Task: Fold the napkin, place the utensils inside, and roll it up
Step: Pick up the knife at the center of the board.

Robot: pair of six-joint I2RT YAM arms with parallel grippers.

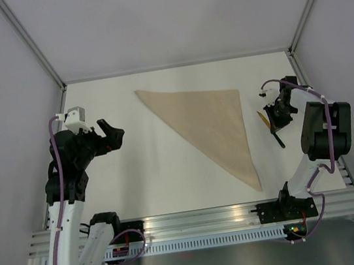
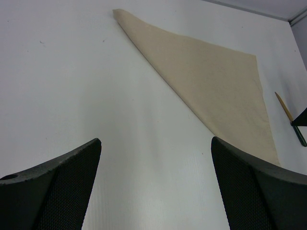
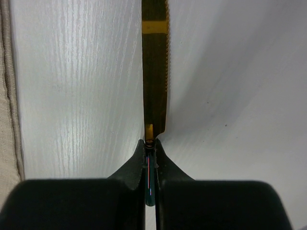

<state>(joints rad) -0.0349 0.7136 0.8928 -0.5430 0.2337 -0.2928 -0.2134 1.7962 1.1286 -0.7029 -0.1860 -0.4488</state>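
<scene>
Right gripper (image 3: pixel 150 143) is clamped on the slim yellow-orange-bladed, black-handled knife (image 3: pixel 155 72) at the right of the top view, just beside the plain beige cloth napkin (image 1: pixel 212 124), folded into a triangle at centre. Left gripper (image 1: pixel 113 135), at left, gapes wide, holding nothing.

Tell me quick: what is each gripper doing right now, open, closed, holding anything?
Left gripper: open, holding nothing.
Right gripper: jaws shut on the knife.
</scene>
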